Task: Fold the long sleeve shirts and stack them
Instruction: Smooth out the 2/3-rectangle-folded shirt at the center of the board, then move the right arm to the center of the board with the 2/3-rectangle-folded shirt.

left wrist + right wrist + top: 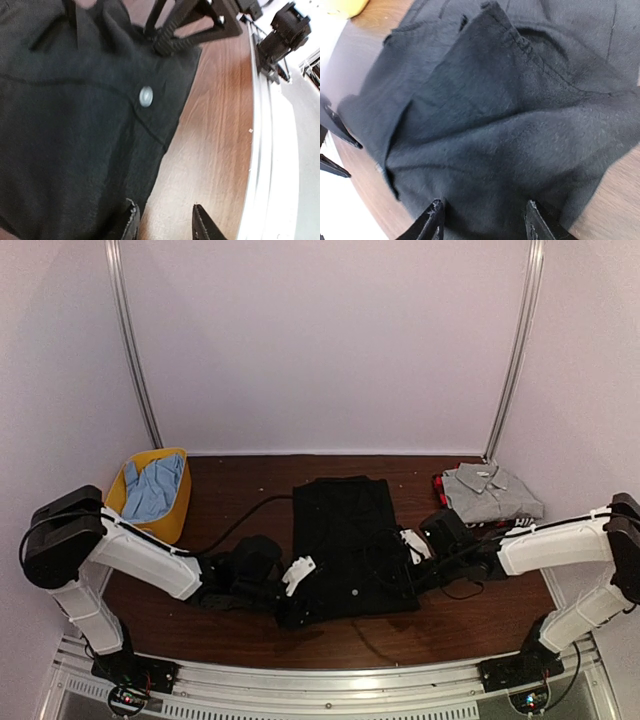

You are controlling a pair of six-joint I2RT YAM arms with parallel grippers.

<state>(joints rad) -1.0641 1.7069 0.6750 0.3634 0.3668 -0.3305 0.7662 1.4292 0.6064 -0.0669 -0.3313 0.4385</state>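
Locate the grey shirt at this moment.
Top view: the grey shirt lies at the table's far right corner, right of the black shirt spread mid-table and beyond the right gripper.

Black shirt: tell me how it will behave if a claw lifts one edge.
Likely floppy: the black shirt lies in soft folds, so a lifted edge should droop. Probably light, being thin cloth. Pushed, it would likely bunch rather than slide whole on the table.

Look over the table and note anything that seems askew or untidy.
The black shirt is not folded square: the right wrist view shows a flap doubled over at a slant, creased. The grey shirt sits tilted at the far right.
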